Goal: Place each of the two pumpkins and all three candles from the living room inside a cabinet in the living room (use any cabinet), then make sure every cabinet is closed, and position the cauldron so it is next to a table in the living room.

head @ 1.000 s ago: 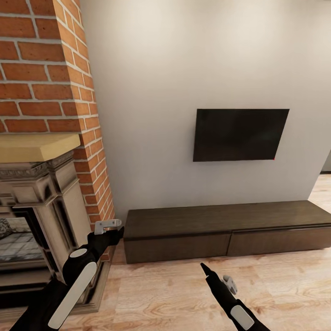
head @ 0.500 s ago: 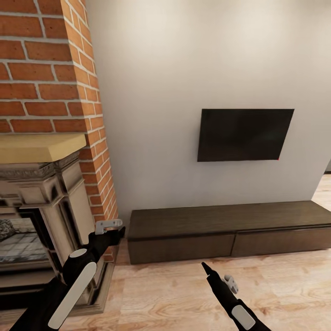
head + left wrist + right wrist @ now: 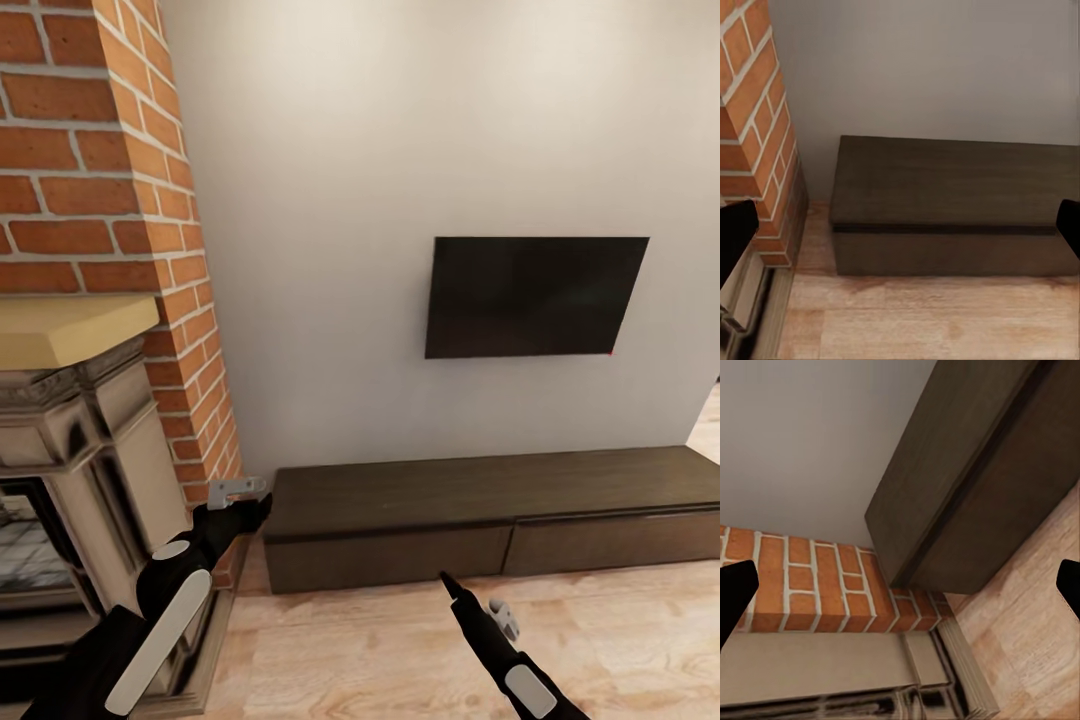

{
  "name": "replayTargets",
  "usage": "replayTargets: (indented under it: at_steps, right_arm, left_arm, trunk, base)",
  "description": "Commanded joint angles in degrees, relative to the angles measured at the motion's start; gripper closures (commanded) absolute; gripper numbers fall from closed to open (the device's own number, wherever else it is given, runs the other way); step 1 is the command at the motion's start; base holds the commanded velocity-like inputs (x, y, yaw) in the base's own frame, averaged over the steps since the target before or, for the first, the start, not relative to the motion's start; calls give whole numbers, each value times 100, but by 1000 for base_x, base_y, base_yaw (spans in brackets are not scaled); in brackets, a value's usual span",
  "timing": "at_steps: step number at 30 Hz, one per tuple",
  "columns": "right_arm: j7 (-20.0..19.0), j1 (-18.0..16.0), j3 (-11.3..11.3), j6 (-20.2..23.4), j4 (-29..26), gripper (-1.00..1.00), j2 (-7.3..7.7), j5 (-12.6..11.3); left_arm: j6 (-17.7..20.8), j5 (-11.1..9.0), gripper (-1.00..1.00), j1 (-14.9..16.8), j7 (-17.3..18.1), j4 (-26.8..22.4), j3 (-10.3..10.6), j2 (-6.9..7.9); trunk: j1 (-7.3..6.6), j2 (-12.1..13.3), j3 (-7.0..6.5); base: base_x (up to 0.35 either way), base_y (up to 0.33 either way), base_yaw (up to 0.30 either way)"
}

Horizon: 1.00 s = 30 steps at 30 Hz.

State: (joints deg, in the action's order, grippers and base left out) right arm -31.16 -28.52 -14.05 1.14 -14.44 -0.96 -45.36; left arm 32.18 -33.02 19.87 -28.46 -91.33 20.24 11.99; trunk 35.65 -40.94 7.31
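Observation:
The cabinet (image 3: 480, 495) is a long low dark-brown unit against the white wall, and both of its drawer fronts sit flush. My left gripper (image 3: 240, 497) hovers by the cabinet's left end, beside the brick column. In the left wrist view the cabinet (image 3: 952, 187) lies ahead between widely spread fingertips (image 3: 735, 236), so this gripper is open and empty. My right gripper (image 3: 447, 582) hangs over the wood floor in front of the cabinet. Its fingertips (image 3: 736, 592) are also far apart, framing the cabinet's corner (image 3: 967, 487). The pumpkins, candles, cauldron and table are out of view.
A beige stone fireplace (image 3: 70, 450) with a brick chimney (image 3: 90, 160) stands at the left, close to my left arm. A black TV (image 3: 535, 296) hangs on the wall above the cabinet. Light wood floor (image 3: 620, 640) stretches in front of the cabinet.
The whole picture has shifted, so the camera moved: the fireplace slid left and the cabinet sits slightly lower. Both arms hold the same pose.

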Motion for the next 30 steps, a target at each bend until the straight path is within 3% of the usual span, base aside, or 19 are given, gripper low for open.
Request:
replayTargets:
  at_steps: [1,7,12,19,23,25,30]
  right_arm:
    - [-22,-5,-1,11,6,-100,0,-50]
    - [-27,-5,-1,-14,31,-100,1,-42]
    - [-24,8,-3,-452,51,-100,0,-54]
    - [-22,35,-51,-565,60,-100,16,-58]
    - [-29,67,-314,-554,132,-100,81,-46]
    - [-131,79,-532,-537,319,-100,184,-40]
    - [-909,89,-943,-296,927,-100,439,-45]
  left_arm:
    - [8,-56,-100,8,-60,-8,12,5]
    - [10,-59,-100,8,-50,-8,8,5]
    - [16,-57,-100,8,-44,-8,7,5]
    - [9,-57,-100,8,-53,-8,7,5]
    - [8,-56,-100,8,-51,-8,7,5]
    - [4,-56,-100,6,-47,-8,7,5]
    - [0,-56,-100,8,-33,-8,7,5]
  trunk:
    - [4,-7,10]
    - [4,-7,10]
    - [4,-7,10]
    - [4,-7,10]
    - [4,-7,10]
    - [4,-7,10]
    - [4,-7,10]
  base:
    - [254,-198,0]
    - [303,-78,0]
    - [278,105,0]
    - [283,68,0]
    - [261,12,0]
    - [122,5,0]
    - [49,2,0]
